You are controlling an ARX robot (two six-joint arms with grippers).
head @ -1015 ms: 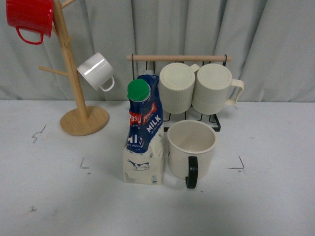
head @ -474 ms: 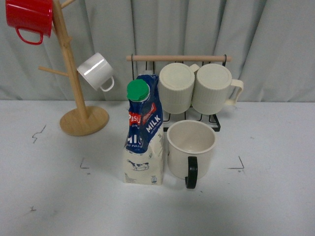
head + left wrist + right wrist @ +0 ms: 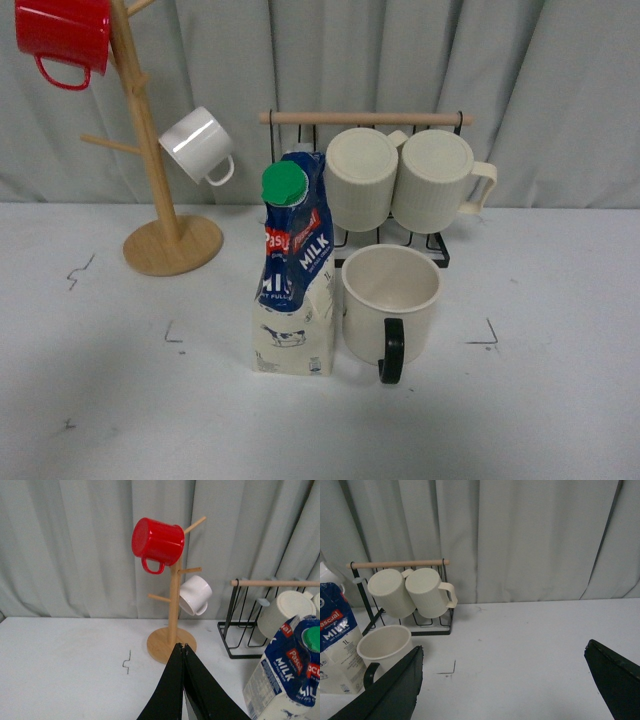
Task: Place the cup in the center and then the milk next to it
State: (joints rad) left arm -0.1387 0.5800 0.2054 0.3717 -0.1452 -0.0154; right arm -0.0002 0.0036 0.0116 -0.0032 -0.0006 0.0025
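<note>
cup (image 3: 390, 303): wide cream mug, sitting upright mid-table, black handle pointing at the front edge
milk (image 3: 296, 270): blue-and-white carton, green cap, standing upright, touching the cup's left side
</note>
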